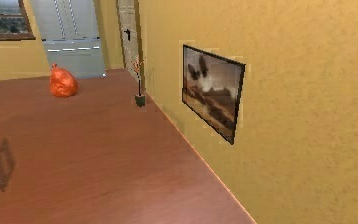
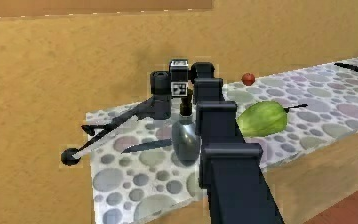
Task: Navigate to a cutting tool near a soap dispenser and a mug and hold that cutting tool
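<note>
Arm bar (image 2: 227, 165) stretches over the pebbly counter (image 2: 127, 190), grey blob (image 2: 185, 142) near the pincer (image 2: 77, 143); can't tell how open it is or whether it holds anything.

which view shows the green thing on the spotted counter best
The arm side view: the green oblong thing lies in plain sight on the spotted countertop, right of the dark arm. The forward view looks instead at wood floor, a yellow wall and a framed picture.
</note>
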Controlling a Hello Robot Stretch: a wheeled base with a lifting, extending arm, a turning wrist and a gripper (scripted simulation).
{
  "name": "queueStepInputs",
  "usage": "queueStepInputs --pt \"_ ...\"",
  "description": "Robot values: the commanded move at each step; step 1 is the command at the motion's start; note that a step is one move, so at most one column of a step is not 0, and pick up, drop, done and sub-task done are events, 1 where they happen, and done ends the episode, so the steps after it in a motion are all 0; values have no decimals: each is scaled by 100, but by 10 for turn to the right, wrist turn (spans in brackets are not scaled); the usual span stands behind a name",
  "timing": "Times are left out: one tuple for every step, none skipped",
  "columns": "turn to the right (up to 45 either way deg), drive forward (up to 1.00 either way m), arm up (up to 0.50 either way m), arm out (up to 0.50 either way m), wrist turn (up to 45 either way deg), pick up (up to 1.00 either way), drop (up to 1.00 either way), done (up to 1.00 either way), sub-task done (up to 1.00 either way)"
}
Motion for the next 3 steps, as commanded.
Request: queueStepInputs --pt "0 0 0 0 360 0 0 0 0" --pt "0 0 -12 0 0 0 0 0 0" --pt "0 0 0 0 0 100 0 0 0"
